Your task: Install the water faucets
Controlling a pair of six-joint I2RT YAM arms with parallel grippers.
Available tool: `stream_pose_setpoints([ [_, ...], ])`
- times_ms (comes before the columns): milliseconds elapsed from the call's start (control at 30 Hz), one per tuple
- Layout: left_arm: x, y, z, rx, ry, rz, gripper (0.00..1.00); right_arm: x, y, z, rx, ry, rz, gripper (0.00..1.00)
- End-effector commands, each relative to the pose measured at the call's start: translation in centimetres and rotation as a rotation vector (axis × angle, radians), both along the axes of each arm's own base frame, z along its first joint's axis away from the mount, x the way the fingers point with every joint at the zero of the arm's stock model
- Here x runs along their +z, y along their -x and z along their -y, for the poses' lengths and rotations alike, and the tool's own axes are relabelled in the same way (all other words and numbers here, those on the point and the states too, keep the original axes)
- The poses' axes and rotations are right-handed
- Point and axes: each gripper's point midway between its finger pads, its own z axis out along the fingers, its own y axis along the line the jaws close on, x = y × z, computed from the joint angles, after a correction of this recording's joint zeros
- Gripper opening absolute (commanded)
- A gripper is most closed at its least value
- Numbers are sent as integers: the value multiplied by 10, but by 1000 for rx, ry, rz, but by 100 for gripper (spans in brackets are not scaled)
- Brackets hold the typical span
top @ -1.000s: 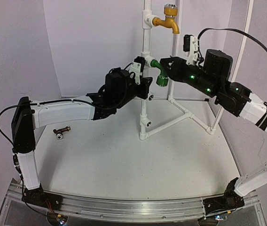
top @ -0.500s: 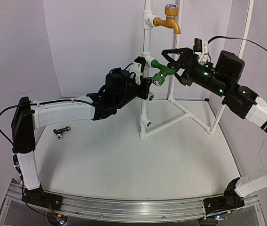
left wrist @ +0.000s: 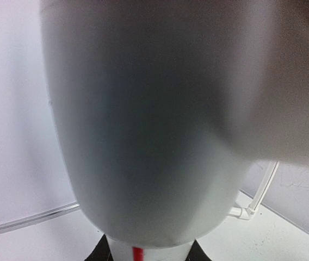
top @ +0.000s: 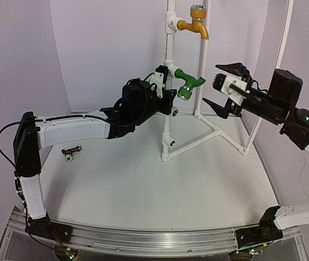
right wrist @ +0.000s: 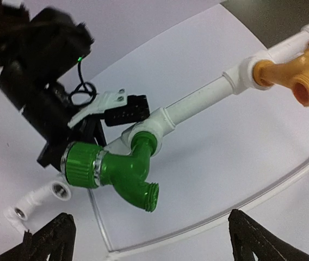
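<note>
White tabletop [top: 143, 185] carries the pipe stand [top: 167, 130], clamped by the left gripper [top: 167, 99], with the green faucet [top: 187, 84] seated in a middle socket and the right gripper [top: 214, 84] spread wide beside it, so apparently only the dark brown faucet [top: 71, 152], lying well apart, remains to install.

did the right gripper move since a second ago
Yes. The right gripper has backed off rightward, away from the white plastic pipe stand, leaving the green curved-spout faucet on it, its fingers open.

Right hand [top: 210, 84] released green faucet [top: 189, 83], withdrew.
</note>
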Motion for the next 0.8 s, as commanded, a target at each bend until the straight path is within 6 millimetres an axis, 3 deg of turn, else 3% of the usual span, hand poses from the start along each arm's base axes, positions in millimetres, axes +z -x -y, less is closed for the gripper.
stream_pose_setpoints([
  [0,-109,-2,-1,24,-246,-216,0,6,-9,9,-94,366,380,97],
  [133,-111,-3,0,25,-256,-216,0,-8,-28,7,-174,538,528,96],
  [400,-111,-4,1,23,-262,-216,0,-1,-33,-28,-219,585,740,95],
  [567,-110,-5,0,25,-265,-214,0,5,-36,-51,-230,557,767,92],
  [700,-108,-4,-1,24,-262,-212,0,3,-51,-56,-289,563,733,81],
  [767,-107,-4,-1,22,-261,-212,0,2,-58,-56,-325,552,716,71],
])
